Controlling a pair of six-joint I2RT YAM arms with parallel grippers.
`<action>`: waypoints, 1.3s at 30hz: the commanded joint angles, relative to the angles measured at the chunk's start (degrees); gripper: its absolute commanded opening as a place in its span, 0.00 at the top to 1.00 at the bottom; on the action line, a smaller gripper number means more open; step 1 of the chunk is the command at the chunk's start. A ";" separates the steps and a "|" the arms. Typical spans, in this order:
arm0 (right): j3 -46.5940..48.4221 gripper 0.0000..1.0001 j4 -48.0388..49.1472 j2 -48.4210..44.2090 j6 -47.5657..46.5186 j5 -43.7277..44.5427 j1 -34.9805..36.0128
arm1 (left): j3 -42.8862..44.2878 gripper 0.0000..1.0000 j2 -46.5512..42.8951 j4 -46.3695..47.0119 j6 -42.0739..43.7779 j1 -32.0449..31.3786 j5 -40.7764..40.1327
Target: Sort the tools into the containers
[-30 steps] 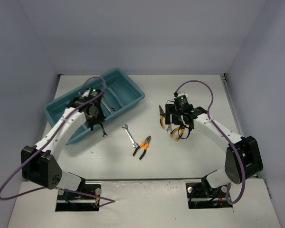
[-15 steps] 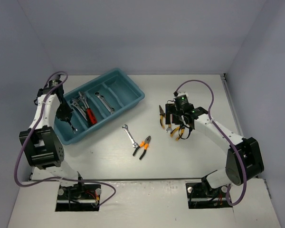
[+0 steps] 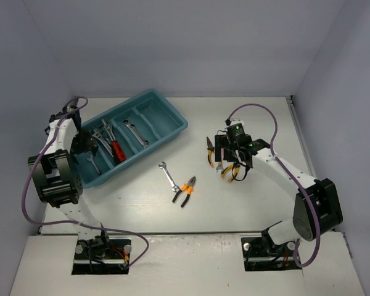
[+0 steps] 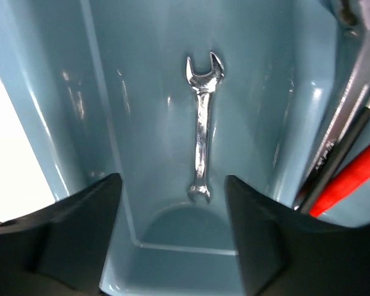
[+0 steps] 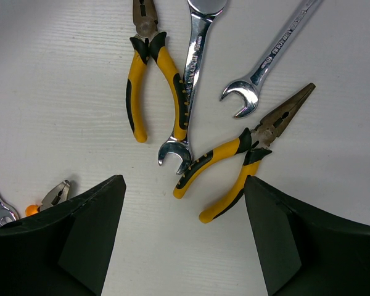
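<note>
White table [image 3: 246, 203] between pale grey walls. On its left side, a long teal tray [image 3: 171, 112] holding a red-handled wrench [image 3: 118, 151] among silver ones. Over the tray's end compartment, the left gripper [image 4: 172, 185], fingers spread and empty; below it, a small silver wrench [image 4: 201, 145] flat on the floor. Right gripper [image 5: 182, 182] likewise spread, above yellow pliers [image 5: 148, 42], long-nose pliers [image 5: 253, 140] and a big wrench [image 5: 191, 80] on the table. Mid-table, a loose wrench [image 3: 167, 174] beside orange pliers [image 3: 186, 190].
</note>
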 commanded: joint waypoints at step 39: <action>-1.32 0.25 1.65 -4.09 0.68 2.49 0.14 | -1.45 0.50 5.81 11.21 -33.47 -51.98 1.03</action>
